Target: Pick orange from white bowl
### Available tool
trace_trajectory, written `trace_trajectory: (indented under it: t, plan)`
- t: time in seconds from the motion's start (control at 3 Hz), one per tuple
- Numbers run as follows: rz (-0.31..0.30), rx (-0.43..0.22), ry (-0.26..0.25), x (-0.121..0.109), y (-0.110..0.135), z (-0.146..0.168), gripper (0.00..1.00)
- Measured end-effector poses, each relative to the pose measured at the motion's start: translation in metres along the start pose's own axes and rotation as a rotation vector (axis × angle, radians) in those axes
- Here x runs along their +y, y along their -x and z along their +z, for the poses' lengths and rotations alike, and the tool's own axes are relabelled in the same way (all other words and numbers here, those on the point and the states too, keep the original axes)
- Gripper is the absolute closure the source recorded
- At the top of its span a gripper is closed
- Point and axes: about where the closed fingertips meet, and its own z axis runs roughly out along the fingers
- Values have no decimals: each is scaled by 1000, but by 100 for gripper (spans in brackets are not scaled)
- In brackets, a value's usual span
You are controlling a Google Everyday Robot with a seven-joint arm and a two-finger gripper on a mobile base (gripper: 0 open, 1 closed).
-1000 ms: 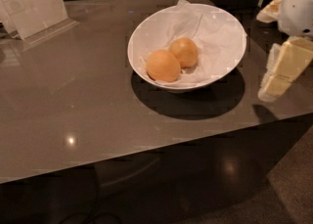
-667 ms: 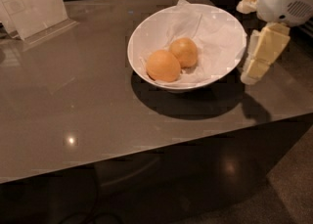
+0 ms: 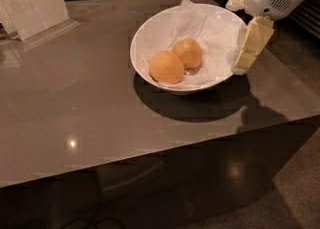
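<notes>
The white bowl [image 3: 141, 37] was set on the grey table [image 3: 75, 103] and was lined with crumpled white paper [image 3: 216, 32]. Two fruits were held in it, touching each other: the orange [image 3: 187, 53], smaller and duller, was lodged near the middle, and a larger, brighter fruit [image 3: 166, 66] was placed just in front of it to the left. The gripper [image 3: 245, 60] was hung over the bowl's right rim, apart from both fruits; it was open. A placard [image 3: 32, 3] was stood at the table's far left.
</notes>
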Motion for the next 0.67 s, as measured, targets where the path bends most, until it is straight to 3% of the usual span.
trace_trajectory:
  t: [0.33,0.67]
  plan:
    - [0,0,0,0,0,0,18]
    - [0,0,0,0,0,0,42]
